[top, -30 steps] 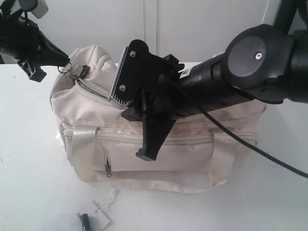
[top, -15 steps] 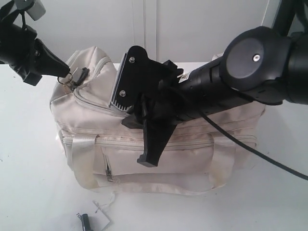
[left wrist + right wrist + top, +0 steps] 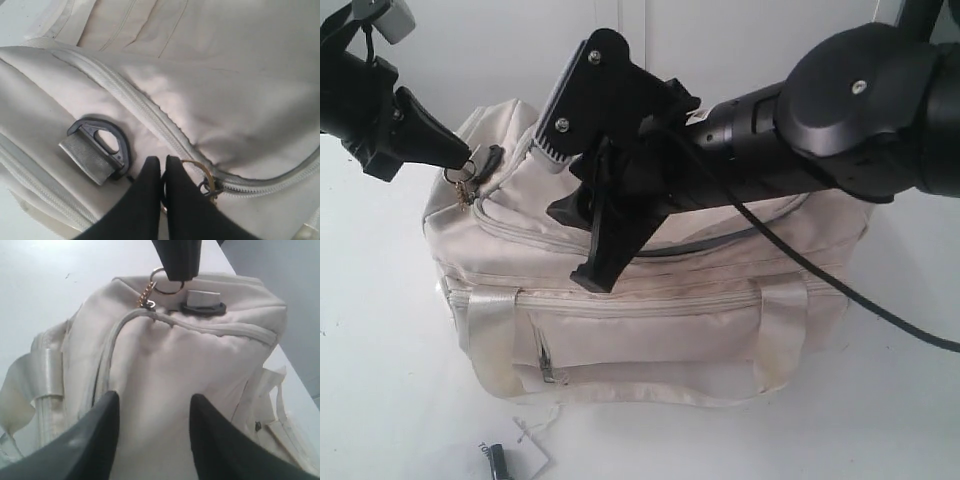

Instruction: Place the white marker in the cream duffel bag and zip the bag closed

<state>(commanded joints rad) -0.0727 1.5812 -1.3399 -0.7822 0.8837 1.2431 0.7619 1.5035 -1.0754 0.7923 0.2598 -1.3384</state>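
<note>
The left claw [image 3: 460,160], at the upper left of the frame, is pressed together on the zip pull [image 3: 463,180] at the end of the cream bag [image 3: 650,330], probably to draw the zip. The right claw [image 3: 152,432] hangs spread above the middle of the bag and holds nothing. A dark gap [image 3: 720,246] under its arm suggests the zip is not fully shut. The marker I cannot find for sure. A dark stub [image 3: 498,462] at the bottom edge, beside the paper tag [image 3: 535,450], may be its tip.

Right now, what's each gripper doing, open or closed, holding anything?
Left gripper: closed on the zip ring.
Right gripper: open, holding nothing.
</note>
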